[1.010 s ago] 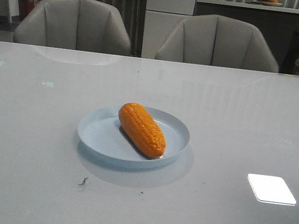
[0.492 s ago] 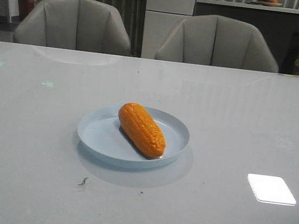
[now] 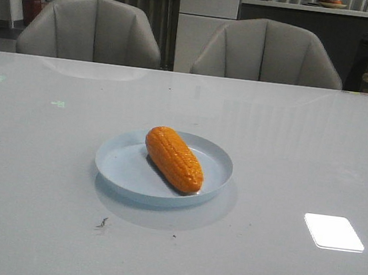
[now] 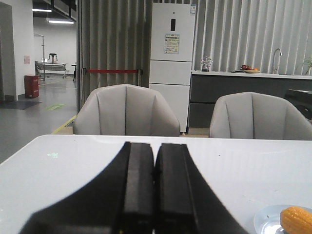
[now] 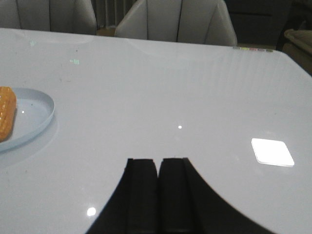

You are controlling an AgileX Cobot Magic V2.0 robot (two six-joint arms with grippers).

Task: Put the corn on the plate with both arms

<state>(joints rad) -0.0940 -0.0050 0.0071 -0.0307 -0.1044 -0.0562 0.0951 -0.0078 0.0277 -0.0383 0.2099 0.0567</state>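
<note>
The corn (image 3: 174, 158) lies on the plate (image 3: 123, 168)

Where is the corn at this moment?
In the front view, the corn lies on the blue plate near the table's centre, tapered end toward the camera.

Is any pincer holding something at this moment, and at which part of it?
Nothing is held. The left pincer and right pincer are both shut and empty. The corn lies on the plate, touched by neither.
</note>
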